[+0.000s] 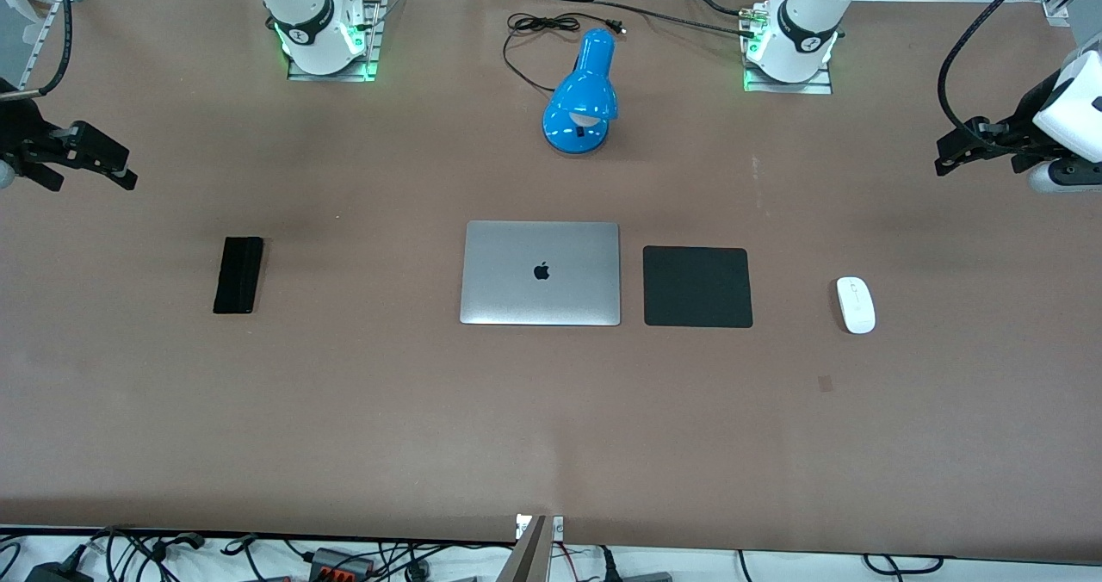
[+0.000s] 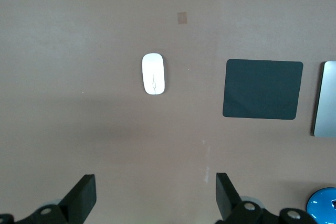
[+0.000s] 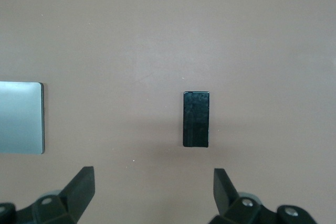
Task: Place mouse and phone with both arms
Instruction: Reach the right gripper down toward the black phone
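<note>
Check the table [image 1: 344,410] layout first. The phone [image 1: 238,275] lies flat toward the right arm's end, well apart from the closed laptop [image 1: 541,273] at centre. Just beside the laptop, toward the left arm's end, you have the square black mat [image 1: 697,287]; the mouse [image 1: 856,305] sits past the mat toward that same end, apart from it, nothing touching it. A blue desk lamp [image 1: 581,95] w/ its black cord [image 1: 538,35] stands farther from the front camera than the laptop, between the two arm bases.

Right gripper [image 1: 90,162]: up in the air over bare table at the right arm's end, jaws spread wide, nothing held. In the right wrist view you see the phone [image 3: 196,119] below, between the finger lines.

Left gripper [image 1: 968,147]: up over bare table at the left arm's end, jaws likewise fully spread, empty. The left wrist view shows the mouse [image 2: 153,74] and mat [image 2: 262,88] below.
</note>
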Robot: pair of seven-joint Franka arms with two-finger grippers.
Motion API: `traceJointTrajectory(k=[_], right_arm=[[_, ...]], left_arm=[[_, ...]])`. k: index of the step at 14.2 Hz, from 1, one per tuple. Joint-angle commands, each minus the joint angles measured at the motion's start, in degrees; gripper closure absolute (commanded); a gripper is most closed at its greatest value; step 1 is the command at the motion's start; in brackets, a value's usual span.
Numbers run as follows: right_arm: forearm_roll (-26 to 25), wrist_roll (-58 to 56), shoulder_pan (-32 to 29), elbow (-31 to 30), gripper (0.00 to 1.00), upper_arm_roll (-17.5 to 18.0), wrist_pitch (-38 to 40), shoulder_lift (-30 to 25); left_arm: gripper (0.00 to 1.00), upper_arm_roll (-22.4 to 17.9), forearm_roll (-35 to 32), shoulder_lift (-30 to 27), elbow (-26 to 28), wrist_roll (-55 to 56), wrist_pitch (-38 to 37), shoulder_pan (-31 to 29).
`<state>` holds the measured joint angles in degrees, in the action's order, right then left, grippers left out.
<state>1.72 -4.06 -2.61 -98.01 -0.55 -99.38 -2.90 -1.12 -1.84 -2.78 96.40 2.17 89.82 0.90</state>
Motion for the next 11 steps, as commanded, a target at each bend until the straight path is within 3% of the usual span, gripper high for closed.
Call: traceJointTrajectory(k=[1,11], right_arm=[[-0.49,0.19,0.41,-1.92,0.00,-0.07,0.07,-1.85],[-0.22,0.10,0.41,-1.31,0.00,0.02,-0.37,2.45]], left_arm=[[0.00,0.24,-0.89,0.23,-0.87,-0.15,-0.17,-0.02],[0.00,0.15,-0.89,0.23,-0.87,-0.15,-0.44,-0.19]])
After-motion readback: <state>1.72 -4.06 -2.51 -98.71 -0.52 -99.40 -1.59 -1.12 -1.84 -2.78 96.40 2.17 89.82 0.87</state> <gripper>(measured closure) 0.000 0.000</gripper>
